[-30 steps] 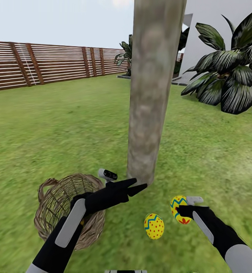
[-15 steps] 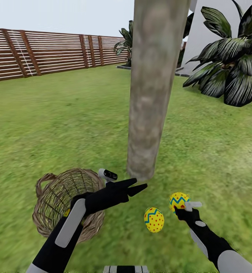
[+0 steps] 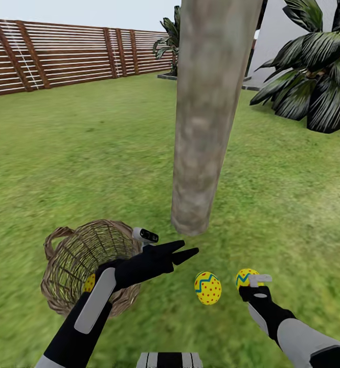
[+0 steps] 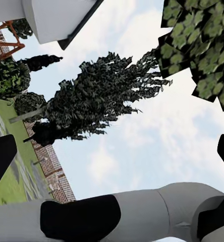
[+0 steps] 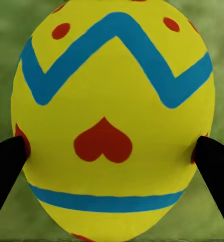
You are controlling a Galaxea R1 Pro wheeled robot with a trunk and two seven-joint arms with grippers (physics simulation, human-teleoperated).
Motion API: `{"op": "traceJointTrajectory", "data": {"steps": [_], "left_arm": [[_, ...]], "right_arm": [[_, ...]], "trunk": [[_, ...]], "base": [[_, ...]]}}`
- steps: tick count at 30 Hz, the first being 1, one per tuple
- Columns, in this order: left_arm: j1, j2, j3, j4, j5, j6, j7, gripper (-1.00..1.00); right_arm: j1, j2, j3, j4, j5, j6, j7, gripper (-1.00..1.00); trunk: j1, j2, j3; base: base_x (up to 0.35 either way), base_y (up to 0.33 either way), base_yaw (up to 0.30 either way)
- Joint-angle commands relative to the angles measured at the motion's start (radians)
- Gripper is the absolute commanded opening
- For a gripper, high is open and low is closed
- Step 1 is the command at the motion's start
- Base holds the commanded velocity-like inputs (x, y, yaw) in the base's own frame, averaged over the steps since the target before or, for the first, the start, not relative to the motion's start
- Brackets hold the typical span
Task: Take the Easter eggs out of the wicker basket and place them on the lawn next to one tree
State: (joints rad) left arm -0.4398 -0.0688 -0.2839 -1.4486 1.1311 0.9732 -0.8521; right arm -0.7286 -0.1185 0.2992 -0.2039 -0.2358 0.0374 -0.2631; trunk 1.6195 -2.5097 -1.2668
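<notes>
1. At the far left of the head view, a brown slatted fence bounded the lawn, which stretched green and patchy across the garden.
2. The wicker basket sat on the grass at lower left, tipped a little, with a loop handle on its left rim. A patch of yellow, one Easter egg, showed through the weave beside the left forearm.
3. The left gripper hung just right of the basket, above the grass and near the foot of the trunk. Its two dark fingers were spread apart and held nothing. In the left wrist view its fingertips framed sky, a dark narrow tree and part of the robot's own arm.
4. The tree rose as a thick grey-beige mottled trunk at the centre, its base just beyond the left gripper.
5. A second egg lay on the grass in front of the trunk, between the two grippers.
6. The right gripper was clamped on a third egg, low over the grass right of the lying egg. The right wrist view showed this egg pinched between both fingertips, with a red heart and blue zigzag.
7. A broad-leaved dark plant stood at the far right before a white wall.
</notes>
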Motion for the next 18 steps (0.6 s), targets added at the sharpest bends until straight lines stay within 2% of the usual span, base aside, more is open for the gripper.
{"op": "traceJointTrajectory", "data": {"steps": [1, 8, 11, 15, 18], "left_arm": [[0.000, 0.000, 0.000, 0.000, 0.001, 0.004, -0.002, 1.00], [0.000, 0.000, 0.000, 0.001, 0.001, 0.004, -0.002, 1.00], [0.000, 0.000, 0.001, 0.001, 0.001, 0.004, -0.002, 1.00], [0.000, 0.000, 0.001, 0.001, 0.001, 0.004, -0.002, 1.00], [0.000, -0.002, -0.008, 0.000, 0.001, 0.004, -0.002, 1.00]], "right_arm": [[-0.002, 0.006, 0.009, 0.002, -0.008, 0.004, -0.006, -1.00], [-0.002, 0.016, 0.012, -0.006, 0.004, 0.002, -0.008, -1.00], [-0.002, 0.017, 0.012, -0.010, 0.048, -0.016, -0.004, -1.00], [-0.002, 0.027, 0.012, -0.011, 0.059, -0.020, -0.004, -1.00], [-0.002, 0.038, 0.012, -0.011, 0.061, -0.021, -0.004, -1.00]], "trunk": [[0.000, -0.001, -0.005], [0.003, -0.002, -0.032], [0.003, -0.002, -0.032], [0.003, -0.002, -0.032], [0.003, -0.002, -0.032]], "base": [[0.000, 0.000, 0.000], [0.000, 0.000, 0.000], [0.000, 0.000, 0.000], [0.000, -0.003, 0.000], [0.000, -0.246, 0.000]]}}
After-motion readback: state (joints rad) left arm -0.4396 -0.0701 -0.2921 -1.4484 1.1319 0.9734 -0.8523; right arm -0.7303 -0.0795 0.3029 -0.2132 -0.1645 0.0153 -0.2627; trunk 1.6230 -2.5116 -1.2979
